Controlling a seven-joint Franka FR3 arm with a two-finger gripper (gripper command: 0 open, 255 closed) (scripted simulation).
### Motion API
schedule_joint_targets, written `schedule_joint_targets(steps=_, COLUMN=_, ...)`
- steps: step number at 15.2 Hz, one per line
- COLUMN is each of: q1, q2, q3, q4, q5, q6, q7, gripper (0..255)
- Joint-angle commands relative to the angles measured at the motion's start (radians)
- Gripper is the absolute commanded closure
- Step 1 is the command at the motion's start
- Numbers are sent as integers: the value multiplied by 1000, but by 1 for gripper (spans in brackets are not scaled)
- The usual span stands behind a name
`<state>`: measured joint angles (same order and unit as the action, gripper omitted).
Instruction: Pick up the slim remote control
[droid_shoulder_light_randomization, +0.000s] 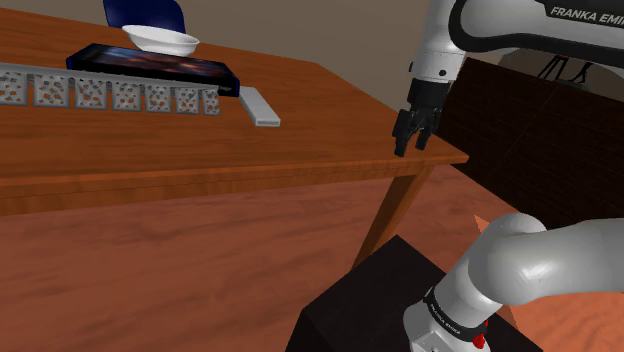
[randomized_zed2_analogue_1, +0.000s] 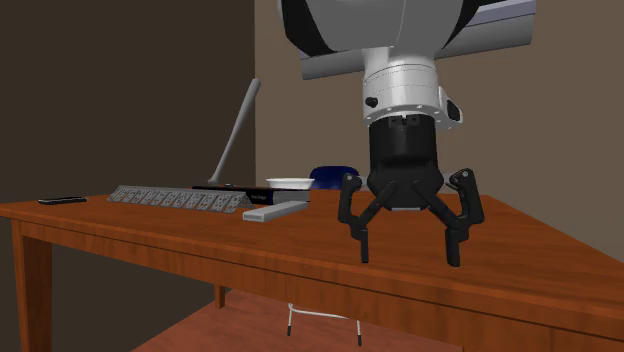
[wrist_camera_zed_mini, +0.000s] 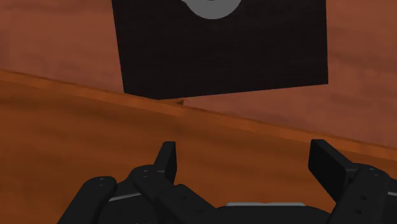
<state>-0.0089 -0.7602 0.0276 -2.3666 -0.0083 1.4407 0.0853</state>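
While the black gripper (randomized_zed2_analogue_1: 409, 260) hangs over the wooden table (droid_shoulder_light_randomization: 330, 130) with its fingers spread wide and nothing between them, the slim remote control (droid_shoulder_light_randomization: 258, 107), drawn as a plain pale grey bar with no buttons to make out, lies flat on the tabletop well apart from it, toward the shoulder view's left. The remote sits just beside the end of a long grey strip (droid_shoulder_light_randomization: 110, 95) of patterned squares, and its far end reaches the corner of a dark flat slab (droid_shoulder_light_randomization: 150, 65); whether the two touch cannot be told. A white bowl (droid_shoulder_light_randomization: 160, 40) stands behind that slab, and a blue shape (droid_shoulder_light_randomization: 145, 15) behind it is cut off by the top edge. From the second exterior view the remote (randomized_zed2_analogue_1: 273, 211) shows end-on past the strip (randomized_zed2_analogue_1: 180, 198), with the bowl (randomized_zed2_analogue_1: 290, 183) in view and the blue shape (randomized_zed2_analogue_1: 333, 176) partly hidden behind the gripper's side. A slanted grey bar (randomized_zed2_analogue_1: 237, 130) rises behind them; what it belongs to is unclear. A small flat black thing (randomized_zed2_analogue_1: 62, 200) lies near the table's far end, too small to name. Looking along the gripper (wrist_camera_zed_mini: 248, 162), its two fingertips (wrist_camera_zed_mini: 167, 159) stand wide apart over the table's edge (wrist_camera_zed_mini: 95, 133), beyond which the black stand (wrist_camera_zed_mini: 222, 44) sits on the reddish floor (wrist_camera_zed_mini: 51, 38).
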Motion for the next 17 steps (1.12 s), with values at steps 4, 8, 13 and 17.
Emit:
schedule_joint_targets(steps=4, q1=12, q2=89, q3=39, q4=61, q5=30, q6=45, q7=46, gripper=0)
schedule_joint_targets(steps=8, q1=24, q2=211, q3=89, q4=157, q5=57, q6=95, q7=106, gripper=0)
schedule_joint_targets(steps=13, q1=34, q2=368, q3=146, q4=302, q5=68, q6=139, q7=181, gripper=0)
schedule_joint_targets(steps=17, q1=43, q2=500, q3=189, q4=438, q5=59, q6=157, q7=243, gripper=0)
